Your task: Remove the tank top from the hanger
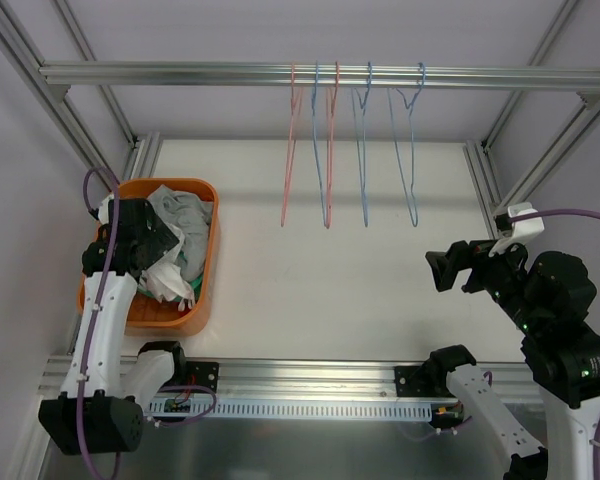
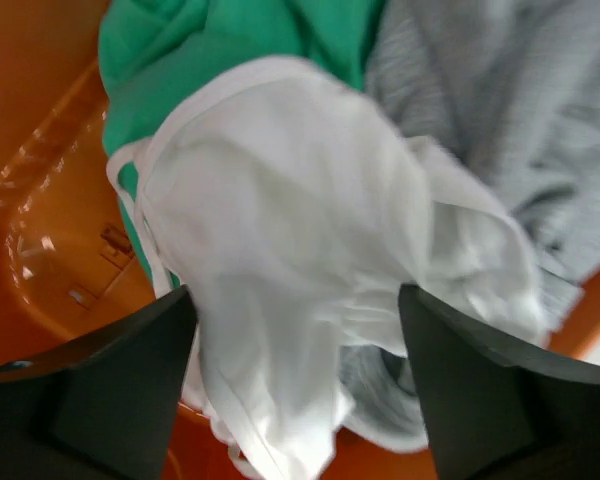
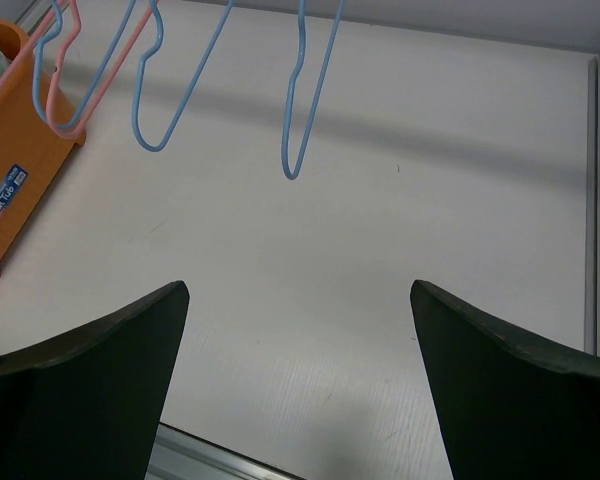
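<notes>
Far left first: orange bin (image 1: 209, 270) on the left side of the table (image 3: 380, 230), stuffed with clothes. Only writing anywhere is on a blue and white sticker (image 3: 2, 205) on the bin's outer wall, caught by the right wrist camera. Too small and slanted to read properly, maybe "Tub" at the end, wouldn't swear to it.

Then the left gripper (image 2: 295, 295), right above the bin and pointing down into the pile. Fingers spread wide, not clamped on anything. Directly under and between them, the white tank top (image 2: 310, 200), off the hanger, bunched up on top of the heap. Can't tell about fabric brushing the inner faces of the fingers. Green garment (image 2: 230, 40) peeking out behind the tank top, gray garment (image 2: 520, 120) just beside it on the other side.

Further right: pink hangers (image 1: 290, 150) and blue hangers (image 1: 412, 150) dangling off the aluminium rail (image 1: 180, 73) above the middle of the table, well apart from the bin.

Far right: the right gripper (image 3: 298, 290) hanging over the white tabletop, fingers spread all the way, gripping nothing, touching nothing.
</notes>
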Robot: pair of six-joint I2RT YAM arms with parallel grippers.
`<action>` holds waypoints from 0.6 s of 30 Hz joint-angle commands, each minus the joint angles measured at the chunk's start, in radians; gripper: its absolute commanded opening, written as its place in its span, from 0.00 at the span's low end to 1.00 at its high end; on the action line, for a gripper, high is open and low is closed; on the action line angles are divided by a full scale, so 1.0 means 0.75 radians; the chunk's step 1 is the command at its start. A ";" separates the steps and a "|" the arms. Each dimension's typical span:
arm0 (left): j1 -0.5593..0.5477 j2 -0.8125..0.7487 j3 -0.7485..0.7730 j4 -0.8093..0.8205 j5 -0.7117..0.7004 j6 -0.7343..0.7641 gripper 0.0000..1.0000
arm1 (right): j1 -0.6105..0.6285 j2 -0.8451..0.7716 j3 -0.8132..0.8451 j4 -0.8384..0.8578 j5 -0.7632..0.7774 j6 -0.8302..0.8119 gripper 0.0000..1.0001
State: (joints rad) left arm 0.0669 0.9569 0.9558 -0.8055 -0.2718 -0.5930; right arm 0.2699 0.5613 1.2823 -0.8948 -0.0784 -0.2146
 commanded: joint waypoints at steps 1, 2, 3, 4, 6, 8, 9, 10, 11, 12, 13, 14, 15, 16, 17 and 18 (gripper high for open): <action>0.007 -0.096 0.122 -0.006 -0.014 0.107 0.87 | -0.004 -0.002 0.041 0.019 0.021 -0.025 0.99; 0.007 -0.110 0.173 -0.022 -0.010 0.126 0.90 | -0.004 0.006 0.043 0.017 0.029 -0.033 0.99; 0.007 -0.122 0.196 -0.041 0.027 0.168 0.93 | -0.002 0.012 0.043 0.007 0.051 -0.035 0.99; 0.007 -0.132 0.218 -0.053 0.045 0.187 0.95 | -0.004 0.016 0.045 0.003 0.068 -0.037 0.99; 0.007 -0.175 0.290 -0.067 0.123 0.244 0.99 | -0.004 0.035 0.051 -0.006 0.123 -0.039 0.99; 0.007 -0.230 0.359 -0.086 0.176 0.291 0.99 | -0.004 0.051 0.068 -0.020 0.190 -0.041 0.99; 0.007 -0.249 0.384 -0.092 0.217 0.352 0.99 | -0.002 0.074 0.076 -0.028 0.209 -0.035 0.99; 0.007 -0.261 0.415 -0.116 0.282 0.379 0.99 | -0.002 0.088 0.088 -0.038 0.231 -0.031 1.00; 0.007 -0.288 0.478 -0.135 0.315 0.404 0.99 | -0.004 0.102 0.108 -0.065 0.272 -0.027 1.00; 0.007 -0.304 0.531 -0.171 0.356 0.445 0.99 | -0.002 0.133 0.137 -0.079 0.292 -0.015 0.99; 0.007 -0.321 0.532 -0.172 0.354 0.457 0.99 | -0.002 0.145 0.137 -0.097 0.307 -0.008 0.99; 0.005 -0.365 0.572 -0.208 0.352 0.459 0.99 | -0.004 0.151 0.159 -0.128 0.313 -0.010 0.99; 0.005 -0.394 0.579 -0.217 0.356 0.469 0.99 | -0.004 0.154 0.168 -0.140 0.313 -0.010 0.99; 0.005 -0.427 0.583 -0.221 0.360 0.472 0.99 | -0.004 0.139 0.172 -0.147 0.315 -0.012 1.00; 0.003 -0.492 0.577 -0.223 0.393 0.474 0.99 | -0.002 0.125 0.166 -0.159 0.327 -0.017 1.00; 0.003 -0.527 0.569 -0.225 0.401 0.480 0.99 | -0.004 0.105 0.158 -0.163 0.340 -0.025 0.99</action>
State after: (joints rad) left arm 0.0666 0.6395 1.3621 -0.9127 -0.0475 -0.2947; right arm 0.2699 0.6693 1.3689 -0.9817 0.1184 -0.2260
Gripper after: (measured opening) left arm 0.986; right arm 0.994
